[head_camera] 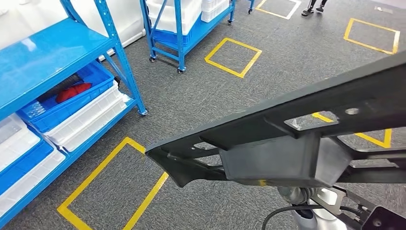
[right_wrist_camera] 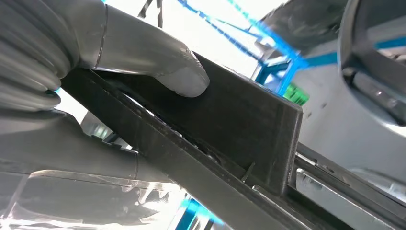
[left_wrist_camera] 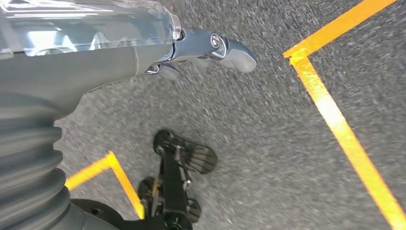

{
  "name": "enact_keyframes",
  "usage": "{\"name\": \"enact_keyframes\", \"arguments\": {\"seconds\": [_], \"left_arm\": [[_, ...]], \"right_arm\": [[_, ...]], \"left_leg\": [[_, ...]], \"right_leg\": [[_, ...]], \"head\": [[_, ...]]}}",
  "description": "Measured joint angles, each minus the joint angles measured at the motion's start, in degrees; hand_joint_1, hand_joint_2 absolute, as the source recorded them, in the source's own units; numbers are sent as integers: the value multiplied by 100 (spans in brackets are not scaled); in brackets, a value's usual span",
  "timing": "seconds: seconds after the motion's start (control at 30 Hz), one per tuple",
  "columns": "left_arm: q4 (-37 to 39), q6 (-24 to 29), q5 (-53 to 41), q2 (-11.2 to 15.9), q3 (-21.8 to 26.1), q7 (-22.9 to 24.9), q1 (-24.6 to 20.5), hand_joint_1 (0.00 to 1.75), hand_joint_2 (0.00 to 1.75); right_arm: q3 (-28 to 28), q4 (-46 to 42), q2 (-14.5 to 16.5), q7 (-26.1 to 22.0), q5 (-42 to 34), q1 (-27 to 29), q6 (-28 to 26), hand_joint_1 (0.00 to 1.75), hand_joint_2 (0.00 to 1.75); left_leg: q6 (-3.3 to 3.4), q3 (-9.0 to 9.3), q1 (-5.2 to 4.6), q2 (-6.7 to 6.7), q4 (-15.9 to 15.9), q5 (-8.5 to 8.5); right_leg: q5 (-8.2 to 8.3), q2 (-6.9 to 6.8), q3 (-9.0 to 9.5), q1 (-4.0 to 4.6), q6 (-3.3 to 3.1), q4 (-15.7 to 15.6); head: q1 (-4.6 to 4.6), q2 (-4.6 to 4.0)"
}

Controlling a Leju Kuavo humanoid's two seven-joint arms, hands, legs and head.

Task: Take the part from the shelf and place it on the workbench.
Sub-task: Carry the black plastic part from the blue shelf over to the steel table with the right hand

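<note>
Right hand [right_wrist_camera: 119, 62] grasping the black part [right_wrist_camera: 230, 120], thumb pressed on top; from the head, part [head_camera: 287, 139] crossing above carpet. Left hand [left_wrist_camera: 210, 50] loose, holding nothing.

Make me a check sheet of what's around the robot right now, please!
Surface: grey carpet floor with yellow taped squares; no workbench seen.
Job's things: long black part carried across the head view, off the shelf.
Clutter: blue bin with something red inside, and white trays, on the blue shelf.
Hands: right hand grips the part, thumb pressed on it; left hand hangs over the floor, holding nothing.
Cables: black cable by the robot's body.
Surroundings: wheeled blue cart; a person's feet far off.
</note>
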Motion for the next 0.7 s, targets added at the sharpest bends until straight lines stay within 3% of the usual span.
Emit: {"name": "enact_keyframes", "arguments": {"seconds": [0.07,0.1,0.13,0.2,0.23,0.3,0.37,0.4,0.43,0.47,0.5,0.57,0.63,0.67,0.7], "left_arm": [[0,-7,-1,20,1,83,-16,0,175],[0,-16,1,30,0,104,-19,0,175],[0,-26,4,37,1,118,-19,0,175],[0,-40,11,44,1,131,-23,0,175],[0,-42,13,44,1,134,-29,0,175],[0,-48,14,43,0,134,-36,0,175],[0,-51,14,43,1,134,-17,0,175],[0,-51,14,43,2,135,-3,0,175],[0,-53,14,43,2,135,5,0,175],[0,-56,14,41,2,135,8,0,175],[0,-60,14,38,2,135,4,0,175],[0,-67,14,33,2,134,-3,0,175],[0,-61,17,19,2,129,-2,0,175],[0,-54,19,9,2,127,-2,0,175],[0,-45,18,-4,2,129,-5,0,175]], "right_arm": [[-86,61,18,0,-39,-2,-16,175,175],[-133,93,27,-1,-72,-4,-17,175,175],[-179,126,35,-1,-99,-3,-16,175,175],[-259,185,50,-1,-126,2,-15,175,175],[-294,209,56,-1,-128,8,-14,175,175],[-344,245,80,-2,-127,17,-10,175,175],[-374,286,117,-2,-125,28,-9,175,175],[-383,307,132,-2,-125,38,-8,175,175],[-393,326,144,-2,-124,50,-4,175,175],[-407,347,155,-1,-123,62,9,175,175],[-424,365,166,-1,-123,73,27,175,175],[-478,410,207,-1,-140,82,91,175,175],[-537,466,243,1,-181,83,166,175,175],[-563,496,251,6,-199,83,190,175,175],[-589,525,258,24,-211,82,204,175,175]], "left_leg": [[-44,23,-20,108,15,-30],[-73,34,-36,155,21,-46],[-103,45,-53,203,26,-60],[-164,67,-64,315,19,-80],[-196,67,-52,286,48,-118],[-246,-65,-21,42,380,-353],[-270,-409,-4,-217,1135,-737],[-276,-588,-4,-257,1502,-866],[-276,-700,-4,-271,1704,-887],[-269,-711,-4,-277,1682,-788],[-257,-622,-3,-295,1441,-596],[-213,-293,10,-530,643,-185],[-172,-101,16,-774,172,-40],[-148,-86,10,-805,123,-54],[-122,-77,5,-745,102,-42]], "right_leg": [[283,-239,441,20,-41,-790],[344,-333,584,42,-77,-1056],[347,-380,636,66,-113,-1171],[348,-275,621,86,-182,-1200],[364,-211,620,77,-214,-1218],[398,-89,624,49,-283,-1253],[411,42,617,49,-318,-1257],[414,120,613,55,-324,-1254],[415,200,611,61,-327,-1249],[415,279,611,65,-328,-1241],[414,355,611,66,-325,-1230],[409,495,598,70,-300,-1196],[423,628,551,55,-234,-1173],[442,691,525,43,-189,-1173],[465,758,507,30,-143,-1189]], "head": [[-1,0],[-1,0],[-1,0],[-2,0],[-2,0],[-2,0],[-2,0],[-2,0],[-2,0],[-2,0],[-2,0],[-2,0],[-2,0],[-2,0],[-2,0]]}}
